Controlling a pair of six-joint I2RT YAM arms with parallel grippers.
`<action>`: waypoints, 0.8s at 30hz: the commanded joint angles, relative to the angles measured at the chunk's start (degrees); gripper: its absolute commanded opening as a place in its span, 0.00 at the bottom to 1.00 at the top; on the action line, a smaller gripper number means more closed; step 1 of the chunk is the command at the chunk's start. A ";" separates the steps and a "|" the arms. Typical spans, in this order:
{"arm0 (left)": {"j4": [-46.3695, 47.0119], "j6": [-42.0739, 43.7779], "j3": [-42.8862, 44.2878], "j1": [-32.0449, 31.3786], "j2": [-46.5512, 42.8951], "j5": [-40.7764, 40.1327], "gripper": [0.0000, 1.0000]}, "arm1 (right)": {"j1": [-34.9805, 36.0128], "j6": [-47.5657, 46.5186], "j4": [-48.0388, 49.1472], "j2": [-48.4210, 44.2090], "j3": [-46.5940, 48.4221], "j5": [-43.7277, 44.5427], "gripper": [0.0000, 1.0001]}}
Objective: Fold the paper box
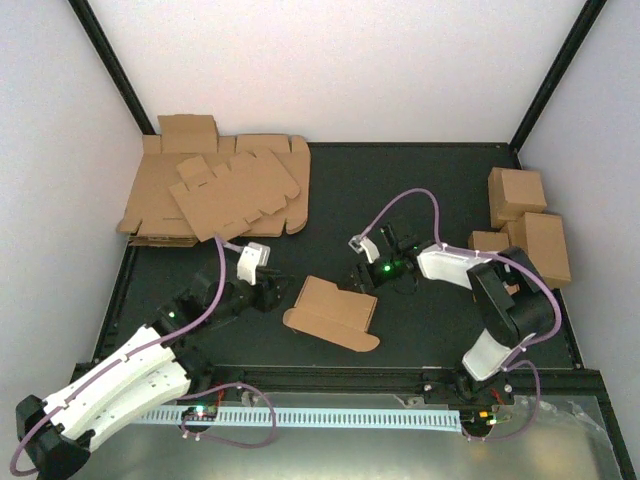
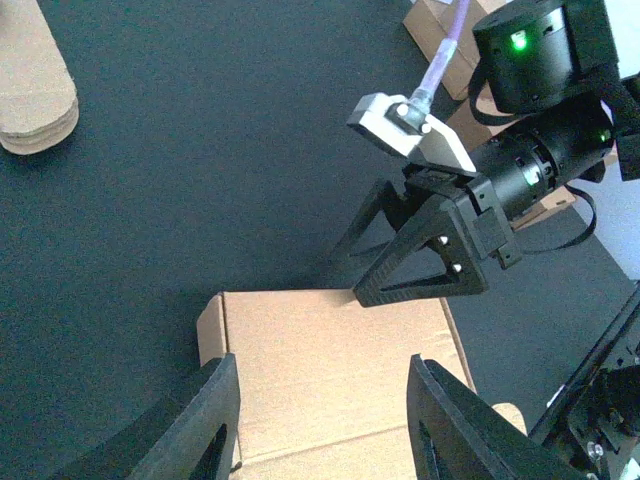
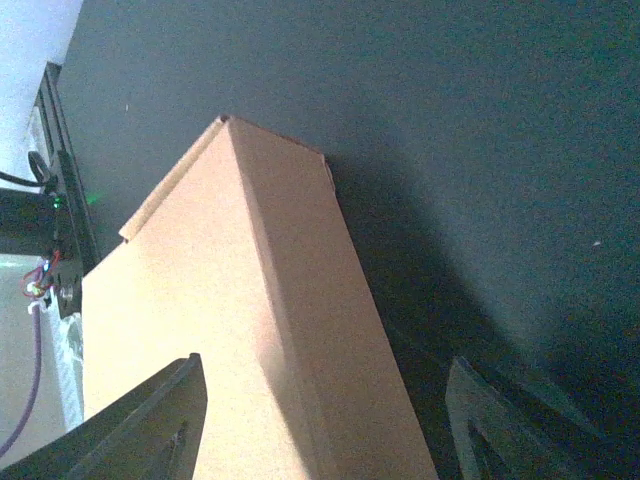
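Observation:
The paper box (image 1: 330, 312), a brown cardboard piece partly folded into an oblong shape, lies on the black mat between the two arms. My left gripper (image 1: 278, 293) stands at its left end. In the left wrist view its fingers (image 2: 205, 420) are spread over the box's flat panel (image 2: 330, 370) and do not pinch it, so it is open. My right gripper (image 1: 362, 272) is at the box's far right edge. In the right wrist view the box's folded ridge (image 3: 270, 330) runs between its wide-apart fingers (image 3: 150, 425), with bare mat beside the right one. It is open too.
A thick heap of flat cardboard blanks (image 1: 215, 195) lies at the back left. Several folded boxes (image 1: 525, 220) stand by the right wall. A white slotted rail (image 1: 320, 415) runs along the near edge by the arm bases.

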 commanded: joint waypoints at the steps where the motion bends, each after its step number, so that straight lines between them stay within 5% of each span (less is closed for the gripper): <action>1: -1.36 0.85 2.62 0.20 0.43 -0.52 0.50 | -0.97 1.51 3.73 -2.26 0.10 -0.04 0.72; 7: -1.47 1.21 2.75 0.26 0.38 -0.32 0.54 | -2.51 2.28 4.38 -4.02 0.47 0.07 0.79; 24: -1.81 1.61 2.84 0.28 0.55 -0.30 0.56 | -4.19 6.87 12.18 0.28 -1.41 -4.09 0.72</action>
